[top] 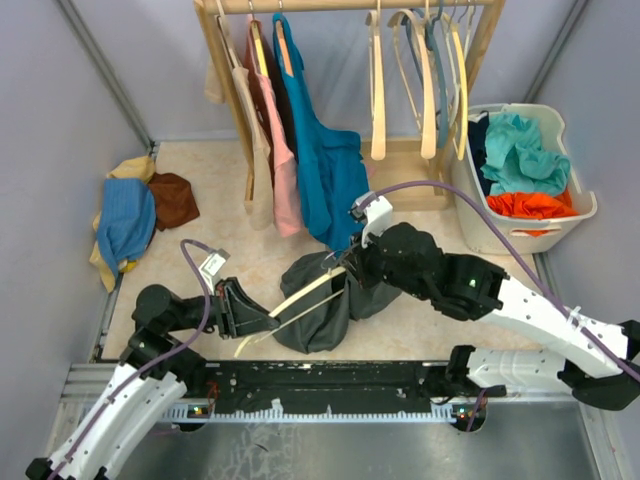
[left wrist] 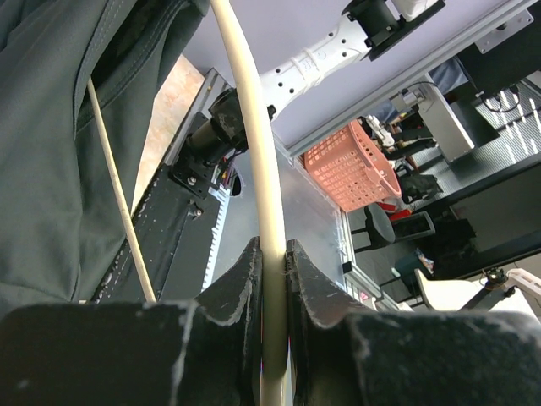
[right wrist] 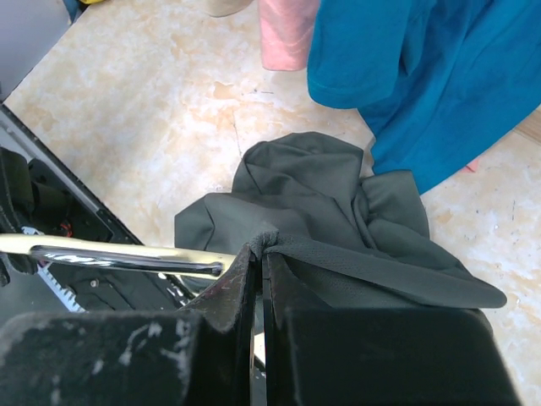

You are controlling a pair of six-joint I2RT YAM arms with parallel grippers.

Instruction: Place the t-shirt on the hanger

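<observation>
left fingers point(left wrist: 241, 292): closed to a narrow gap, clamped on one arm of the pale curved wooden hanger point(left wrist: 254, 127)
right fingers point(right wrist: 228, 292): pinched fully together on a folded edge of the dark charcoal-grey cotton t-shirt point(right wrist: 321, 203)
left arm point(top: 185, 310): held high, forearm reaching right from near-left base, wrist roughly level over the beige marbled tabletop point(top: 200, 245)
right arm point(top: 520, 305): white link rises from the near-right base, black wrist angled up-left to table centre, fingers end at the shirt's top
hanger axis: diagonal in top view, near-left to far-right; near end in left fingers, far end inside the shirt; thin lower bar parallel
hook: silver metal piece beside right fingers, direction unclear
t-shirt location: bunched at tabletop centre, draped over hanger's far end, between both wrists
behind: teal-blue shirt point(top: 325, 160) hanging on a wooden rack point(top: 350, 5), just past the right fingers
</observation>
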